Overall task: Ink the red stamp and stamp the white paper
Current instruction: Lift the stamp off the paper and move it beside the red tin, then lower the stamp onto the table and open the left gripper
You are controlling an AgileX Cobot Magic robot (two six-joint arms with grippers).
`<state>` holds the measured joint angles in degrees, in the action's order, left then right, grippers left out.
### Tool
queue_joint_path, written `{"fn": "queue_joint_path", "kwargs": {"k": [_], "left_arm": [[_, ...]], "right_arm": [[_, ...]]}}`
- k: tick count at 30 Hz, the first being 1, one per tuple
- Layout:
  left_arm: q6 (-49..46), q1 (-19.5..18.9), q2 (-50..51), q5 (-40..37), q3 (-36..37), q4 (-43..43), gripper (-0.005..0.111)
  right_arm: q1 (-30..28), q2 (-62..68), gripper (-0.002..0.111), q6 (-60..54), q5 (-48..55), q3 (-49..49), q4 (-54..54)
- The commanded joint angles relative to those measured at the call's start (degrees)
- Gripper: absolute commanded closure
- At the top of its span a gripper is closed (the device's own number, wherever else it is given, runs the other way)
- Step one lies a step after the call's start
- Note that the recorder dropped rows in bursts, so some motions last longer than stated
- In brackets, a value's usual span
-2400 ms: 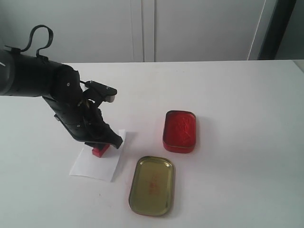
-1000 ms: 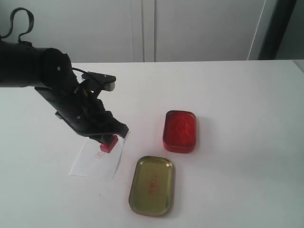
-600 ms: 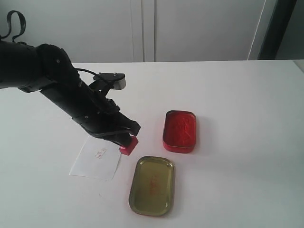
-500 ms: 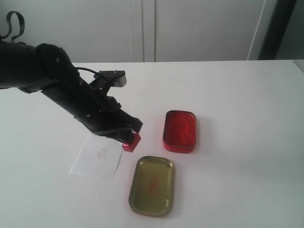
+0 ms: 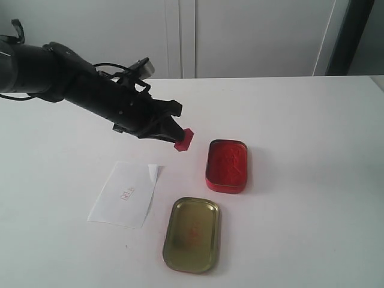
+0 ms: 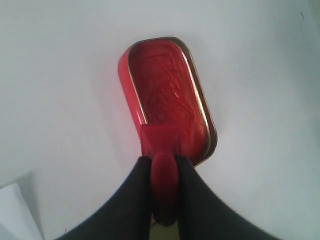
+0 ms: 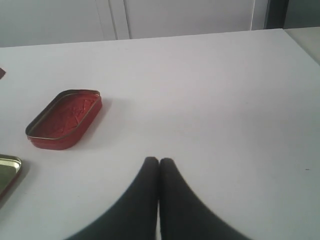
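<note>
Left gripper point(image 5: 174, 136) is gripping the red stamp point(image 5: 184, 139), jaws clenched on its narrow handle, block base sticking out in front. The stamp is hanging in the air, tilted, just beside the open ink pad tin point(image 5: 227, 165) and not touching it. In the left wrist view the base is sitting over the near end of the tin. The white paper point(image 5: 123, 194) is lying flat on the worktop point(image 5: 300, 120), well apart from the stamp, one corner folded up, a small red print showing on it. The gold lid point(image 5: 192, 234) is lying near the paper. Right gripper point(image 7: 159, 162) is held well above the bare worktop, pointing almost level, jaws pressed together with nothing between them.

Handling, as a judgement: the stamp is looking like hard plastic, light and stiff, so no crush worry. The smooth thin handle is the only sensible hold, though it may twist in the jaws under a push. The paper is looking thin and very light, likely sliding or lifting with a wet stamp.
</note>
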<state>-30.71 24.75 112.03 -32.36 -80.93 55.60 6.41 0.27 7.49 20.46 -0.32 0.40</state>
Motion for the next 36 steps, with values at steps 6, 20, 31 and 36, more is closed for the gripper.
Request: {"fn": "queue_joint_path", "kwargs": {"k": [6,20,31,36], "left_arm": [[-0.7,-1.5,8.5,-5.4,-7.1,4.4,0.107],[-2.8,-2.0,12.7,-6.1,-7.3,7.5,0.107],[-2.8,-2.0,15.3,-7.0,-7.3,7.8,0.107],[-2.8,-2.0,15.3,-7.1,-7.1,7.8,0.107]], "right_arm": [[-0.2,-0.3,0.108,0.2,-0.8,0.3,0.0],[-0.2,-0.3,0.108,0.2,-0.8,0.3,0.0],[-0.2,-0.3,0.108,0.2,-0.8,0.3,0.0],[-0.2,-0.3,0.108,0.2,-0.8,0.3,0.0]]}}
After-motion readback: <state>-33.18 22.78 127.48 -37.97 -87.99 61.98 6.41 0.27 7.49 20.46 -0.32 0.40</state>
